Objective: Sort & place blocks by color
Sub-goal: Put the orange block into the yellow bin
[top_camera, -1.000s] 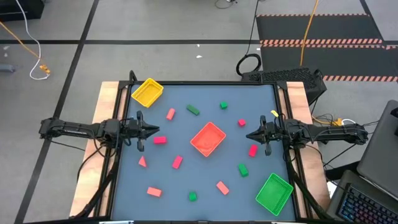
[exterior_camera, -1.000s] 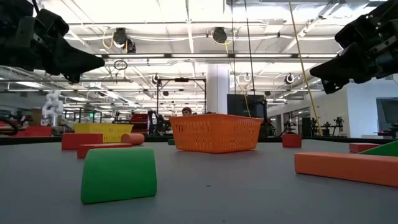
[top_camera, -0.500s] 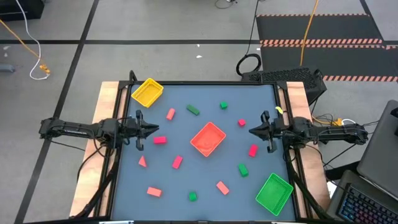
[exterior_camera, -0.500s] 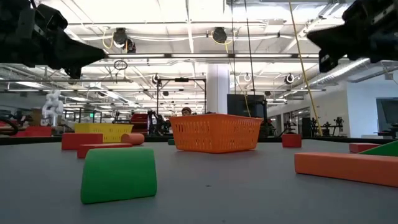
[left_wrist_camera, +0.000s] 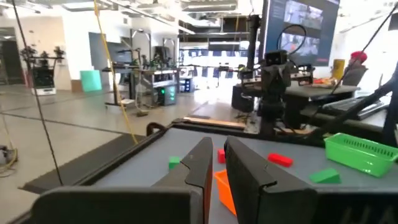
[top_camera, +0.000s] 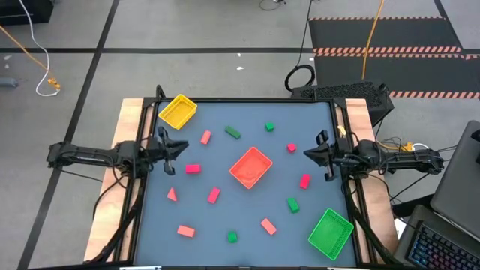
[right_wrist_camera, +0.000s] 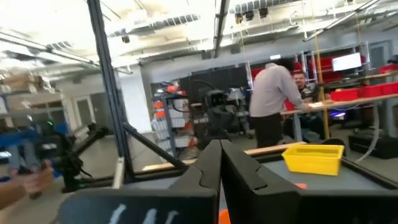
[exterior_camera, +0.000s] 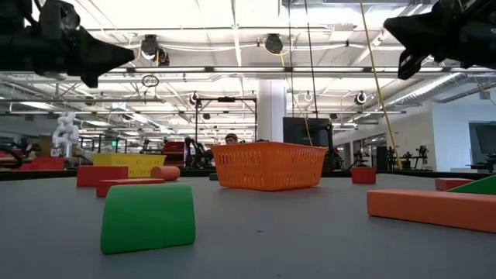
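At the table's left edge, our left claw (top_camera: 182, 148) hangs above the table (top_camera: 225, 112) with its fingers (left_wrist_camera: 198, 169) a thin crack apart, nothing between them. Just ahead of it and slightly toward the near side sits a red block (top_camera: 193, 169), and a pink block (top_camera: 205, 137) lies a bit toward the far side. Further out in front is the orange tray (top_camera: 238, 159), roughly mid-table, and we see nothing in it. The yellow tray (top_camera: 166, 112) sits in the far corner on this claw's side.

Across from it, our right claw (top_camera: 306, 154) hovers at the right edge, fingers pressed together and holding nothing. A small red cube (top_camera: 292, 148) is just in front of its tip, another red brick (top_camera: 305, 181) is near it toward the near side, and a green block (top_camera: 293, 204) lies beyond that. The green tray (top_camera: 319, 225) fills the near corner on its side.

The rest of the blocks (top_camera: 214, 196) are scattered loose on the table around the orange tray, none in any tray.
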{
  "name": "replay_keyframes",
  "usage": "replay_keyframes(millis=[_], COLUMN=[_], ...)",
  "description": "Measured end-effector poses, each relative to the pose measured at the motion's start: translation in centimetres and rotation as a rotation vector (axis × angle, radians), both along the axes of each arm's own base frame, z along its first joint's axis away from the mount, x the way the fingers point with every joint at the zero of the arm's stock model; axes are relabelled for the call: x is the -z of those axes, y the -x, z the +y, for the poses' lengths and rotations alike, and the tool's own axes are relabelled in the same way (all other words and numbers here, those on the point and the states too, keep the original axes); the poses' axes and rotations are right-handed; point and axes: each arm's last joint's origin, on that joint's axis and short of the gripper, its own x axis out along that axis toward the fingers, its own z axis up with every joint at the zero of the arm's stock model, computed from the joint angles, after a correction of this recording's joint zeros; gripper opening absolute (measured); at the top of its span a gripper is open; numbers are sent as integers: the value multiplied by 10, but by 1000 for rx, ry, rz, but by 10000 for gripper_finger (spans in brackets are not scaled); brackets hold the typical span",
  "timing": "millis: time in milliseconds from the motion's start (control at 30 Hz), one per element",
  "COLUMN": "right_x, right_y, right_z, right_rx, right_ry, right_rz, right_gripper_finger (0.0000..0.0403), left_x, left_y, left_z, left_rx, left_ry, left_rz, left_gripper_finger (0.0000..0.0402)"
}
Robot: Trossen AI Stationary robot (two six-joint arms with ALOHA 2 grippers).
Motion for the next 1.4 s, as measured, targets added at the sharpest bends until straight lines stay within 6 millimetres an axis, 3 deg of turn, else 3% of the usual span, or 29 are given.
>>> replay_keyframes(millis=[167, 333, 500, 667, 900, 1133, 1400], right_x=[1, 1, 1, -6, -17, -21, -21], right_y=[0, 1, 2, 4, 9, 12, 13], right_z=[-5, -9, -12, -12, -12, -13, -13], right_rx=[167, 316, 423, 455, 540, 574, 603], right_ry=[-10, -51, 3, 98, 193, 196, 200], right_rz=[12, 16, 26, -21, -112, -152, -149], right_gripper_finger=[2, 2, 3, 34, 117, 170, 182], left_x=[-27, -63, -79, -64, -38, -13, 14], left_y=[-7, -29, -64, -97, -130, -144, -157], left_z=[5, 13, 31, 61, 105, 138, 136], left_rx=[-83, -248, -407, -541, -502, -610, -587], left_ry=[-11, 32, 177, 336, 611, 735, 815], left_rz=[165, 371, 597, 841, 986, 1163, 1262], left_gripper_finger=[47, 51, 106, 196, 282, 296, 296])
